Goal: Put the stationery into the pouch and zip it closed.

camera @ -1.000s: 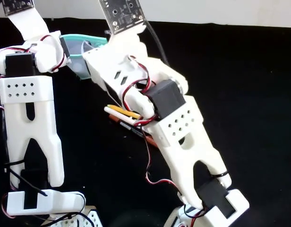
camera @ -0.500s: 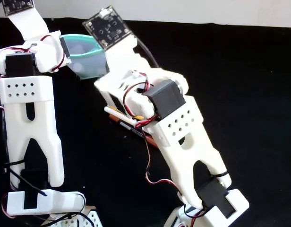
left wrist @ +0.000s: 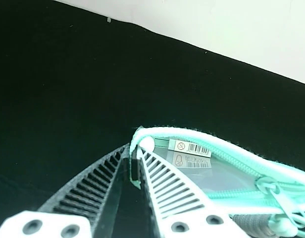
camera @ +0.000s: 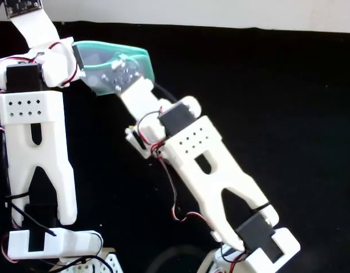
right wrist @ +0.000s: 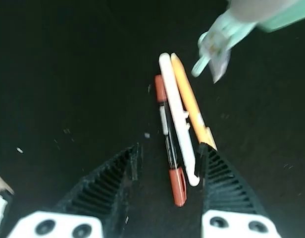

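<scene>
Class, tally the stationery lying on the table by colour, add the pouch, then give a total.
white pen: 1
orange pen: 1
red-and-black pen: 1
teal pouch: 1
Total: 4

Black tabletop (camera: pixel 288 125), white wall (camera: pixel 249 14) along its far edge

- The pouch (camera: pixel 129 62) is up at the back of the table (camera: pixel 288 114). One corner of it is pinched between the left gripper (left wrist: pixel 135 154) fingers.
- The three pens (right wrist: pixel 178 119) lie on the table in front of the pouch, toward the arm bases, side by side and touching.
- The right gripper (right wrist: pixel 167 158) hangs over the pens' ends farthest from the pouch, fingers spread, with those ends between them.
- The zipper pull (right wrist: pixel 212 44) dangles off the pouch, right by the pens' other ends.
- In the high view, the right arm (camera: pixel 220 170) runs up from the near edge and its tip overlaps the pouch.
</scene>
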